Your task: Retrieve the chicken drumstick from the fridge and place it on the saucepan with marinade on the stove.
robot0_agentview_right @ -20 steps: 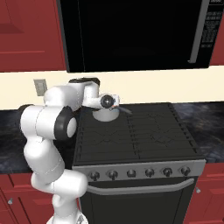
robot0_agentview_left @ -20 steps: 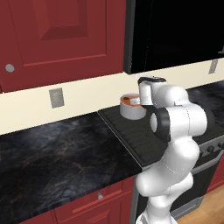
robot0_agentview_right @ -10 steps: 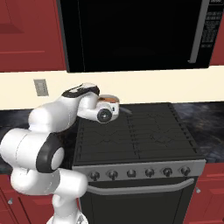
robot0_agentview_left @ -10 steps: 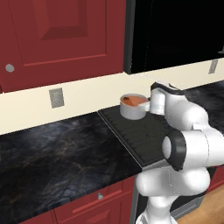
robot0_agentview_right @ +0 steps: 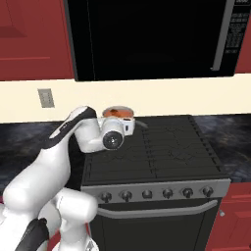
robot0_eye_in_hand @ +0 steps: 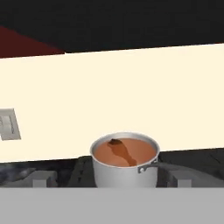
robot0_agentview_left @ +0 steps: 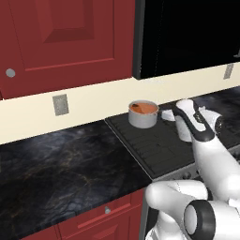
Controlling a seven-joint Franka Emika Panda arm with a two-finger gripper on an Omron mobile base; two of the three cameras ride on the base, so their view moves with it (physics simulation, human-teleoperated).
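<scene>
Atop black grated stove (robot0_agentview_right: 162, 147), cylindrical silver saucepan (robot0_eye_in_hand: 124, 168), smooth orange-red marinade (robot0_eye_in_hand: 140, 153), brown drumstick (robot0_eye_in_hand: 121, 151).

Dark red cabinets (robot0_agentview_left: 65, 42) above cream backsplash (robot0_agentview_left: 93, 105); grey outlet (robot0_agentview_left: 60, 104); black marbled counter (robot0_agentview_left: 61, 168); black microwave (robot0_agentview_right: 147, 37).

Drumstick (robot0_eye_in_hand: 121, 152) in saucepan (robot0_eye_in_hand: 124, 171) (on stove (robot0_agentview_right: 166, 147))

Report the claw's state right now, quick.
Claw: open and holding nothing; the chicken drumstick already lies in the saucepan.
</scene>
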